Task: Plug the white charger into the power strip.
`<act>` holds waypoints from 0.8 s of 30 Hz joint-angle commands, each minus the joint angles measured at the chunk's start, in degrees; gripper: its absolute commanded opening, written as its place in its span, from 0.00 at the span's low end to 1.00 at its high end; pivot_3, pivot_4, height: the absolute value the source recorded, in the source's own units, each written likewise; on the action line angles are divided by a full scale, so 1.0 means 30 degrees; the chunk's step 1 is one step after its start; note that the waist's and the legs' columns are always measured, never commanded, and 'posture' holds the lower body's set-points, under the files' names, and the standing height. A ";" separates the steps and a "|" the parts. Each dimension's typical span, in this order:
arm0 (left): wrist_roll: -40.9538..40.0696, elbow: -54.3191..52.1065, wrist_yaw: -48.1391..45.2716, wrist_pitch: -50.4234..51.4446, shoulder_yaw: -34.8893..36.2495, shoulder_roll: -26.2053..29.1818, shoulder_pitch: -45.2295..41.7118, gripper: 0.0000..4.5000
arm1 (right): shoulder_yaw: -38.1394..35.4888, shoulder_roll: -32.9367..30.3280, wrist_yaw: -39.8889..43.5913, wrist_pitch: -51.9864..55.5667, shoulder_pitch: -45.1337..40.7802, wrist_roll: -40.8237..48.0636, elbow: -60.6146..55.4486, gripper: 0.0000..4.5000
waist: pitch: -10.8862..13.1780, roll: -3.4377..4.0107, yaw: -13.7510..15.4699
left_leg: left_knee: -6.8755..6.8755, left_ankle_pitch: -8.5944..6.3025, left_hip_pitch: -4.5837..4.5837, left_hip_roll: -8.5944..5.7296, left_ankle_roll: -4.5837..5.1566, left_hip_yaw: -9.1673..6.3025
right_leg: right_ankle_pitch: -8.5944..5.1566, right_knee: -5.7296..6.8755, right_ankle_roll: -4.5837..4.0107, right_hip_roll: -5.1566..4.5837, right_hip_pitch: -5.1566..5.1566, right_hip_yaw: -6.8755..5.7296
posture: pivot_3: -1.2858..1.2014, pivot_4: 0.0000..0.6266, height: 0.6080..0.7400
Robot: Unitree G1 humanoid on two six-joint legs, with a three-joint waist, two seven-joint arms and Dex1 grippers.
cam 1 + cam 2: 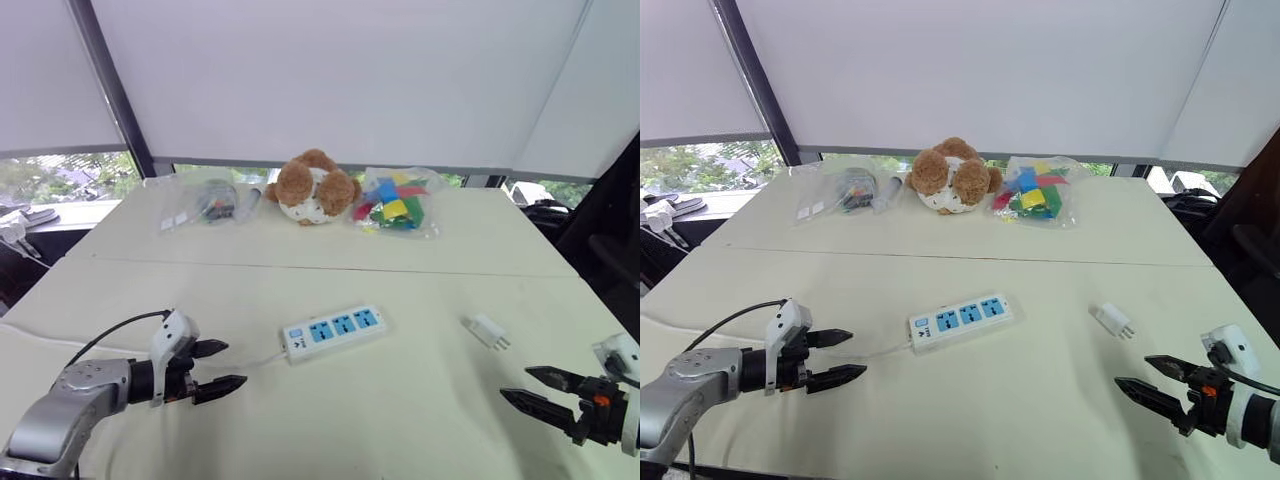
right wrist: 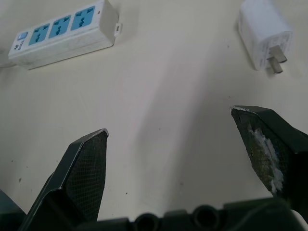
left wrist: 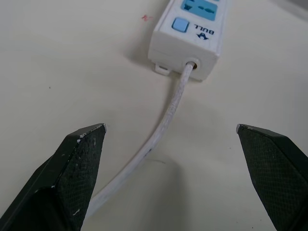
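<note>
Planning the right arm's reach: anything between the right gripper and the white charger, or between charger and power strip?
Nothing visible. Only bare table separates the open right gripper from the white charger, and the charger from the power strip. The teddy bear sits far behind both.

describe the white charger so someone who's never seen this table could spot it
On the cream table, look to the robot's right of the white power strip with blue sockets. The white charger lies alone there, a small block with metal prongs and no cord, unlike the long corded strip.
</note>
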 commanded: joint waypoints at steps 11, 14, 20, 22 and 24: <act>0.0763 0.0738 0.0588 -0.1255 0.0185 -0.0142 -0.0838 1.00 | 0.0571 0.0418 0.0082 -0.0765 -0.0599 -0.0839 -0.0034 0.99 | -0.0001 0.0000 -0.0017 | 0.0001 0.0000 0.0001 0.0000 0.0000 -0.0004 | 0.0029 0.0004 0.0052 0.0004 -0.0001 0.0000 | 0.52 0.24 0.99; 0.0537 0.0874 0.0566 -0.1093 0.0356 -0.0168 -0.1147 1.00 | 0.0653 0.0403 0.0051 -0.0746 -0.0716 -0.0963 0.0045 0.99 | -0.0001 -0.0001 -0.0002 | 0.0002 0.0000 0.0000 0.0000 0.0000 -0.0004 | 0.0028 0.0004 0.0052 0.0004 0.0000 0.0000 | 0.52 0.24 0.99; 0.0520 0.1231 0.0509 -0.1163 0.0350 -0.0195 -0.1585 1.00 | 0.0642 0.0257 0.0015 -0.0704 -0.0816 -0.1356 0.0100 0.99 | -0.0001 0.0000 -0.0019 | 0.0003 0.0000 0.0000 -0.0001 0.0000 -0.0005 | 0.0032 0.0006 0.0059 0.0007 0.0000 0.0000 | 0.52 0.24 0.99; 0.0401 0.1370 0.0361 -0.1102 0.0363 -0.0189 -0.1652 1.00 | 0.0668 0.0226 -0.0004 -0.0646 -0.0880 -0.1432 0.0132 0.99 | -0.0001 0.0000 -0.0019 | 0.0004 0.0000 0.0000 0.0000 0.0000 -0.0004 | 0.0032 0.0006 0.0059 0.0008 0.0000 0.0000 | 0.52 0.24 0.99; 0.0227 0.1447 0.0171 -0.0993 0.0399 -0.0180 -0.1672 1.00 | 0.0636 0.0251 0.0053 -0.0660 -0.0928 -0.1468 0.0161 0.99 | -0.0001 -0.0001 -0.0020 | 0.0004 0.0000 0.0000 0.0000 0.0000 -0.0004 | 0.0032 0.0007 0.0059 0.0008 0.0000 0.0000 | 0.52 0.24 0.99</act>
